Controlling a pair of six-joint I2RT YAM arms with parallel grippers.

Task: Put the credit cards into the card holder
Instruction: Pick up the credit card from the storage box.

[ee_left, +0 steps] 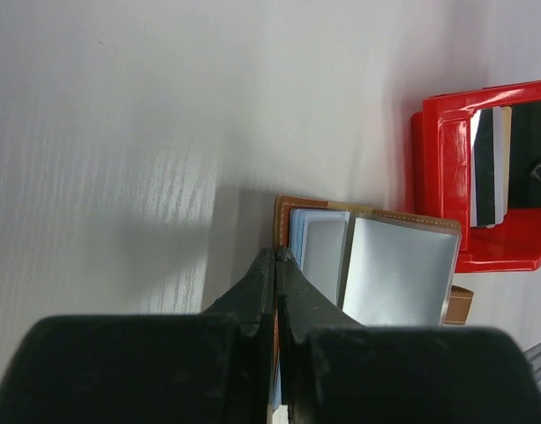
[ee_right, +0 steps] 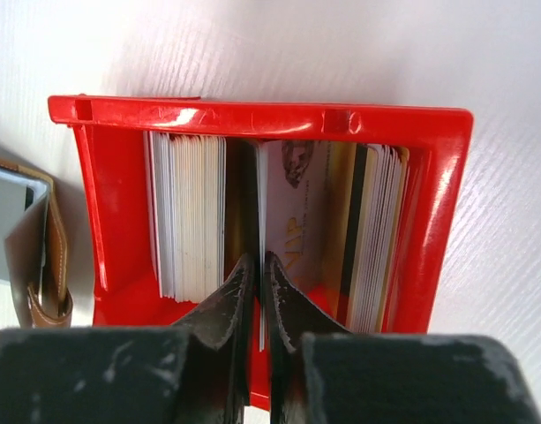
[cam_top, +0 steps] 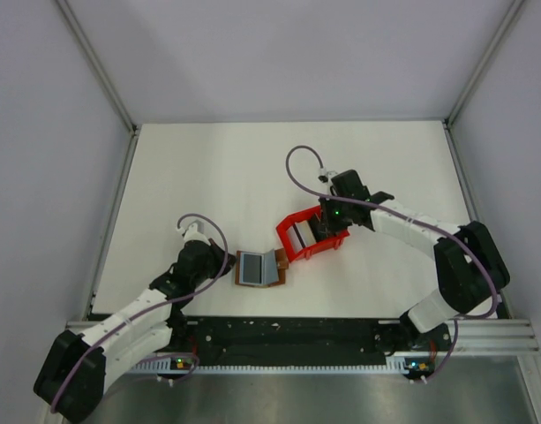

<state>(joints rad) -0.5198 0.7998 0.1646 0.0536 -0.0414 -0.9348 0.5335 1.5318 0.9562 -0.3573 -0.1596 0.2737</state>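
The brown card holder (cam_top: 259, 268) lies open on the table, grey pockets up; it also shows in the left wrist view (ee_left: 376, 265). My left gripper (ee_left: 277, 256) is shut on its brown left edge. The credit cards (ee_right: 292, 221) stand on edge in a red bin (ee_right: 261, 115), a pale stack at the left and tan-gold, dark and pale ones at the right. My right gripper (ee_right: 257, 265) is inside the bin, shut on one thin pale card standing between the two stacks. In the top view the right gripper (cam_top: 327, 225) sits over the bin (cam_top: 296, 238).
The red bin stands just right of the card holder, nearly touching its closing tab (ee_right: 49, 305). The white table (cam_top: 208, 177) is bounded by grey walls and a metal rail at the near edge.
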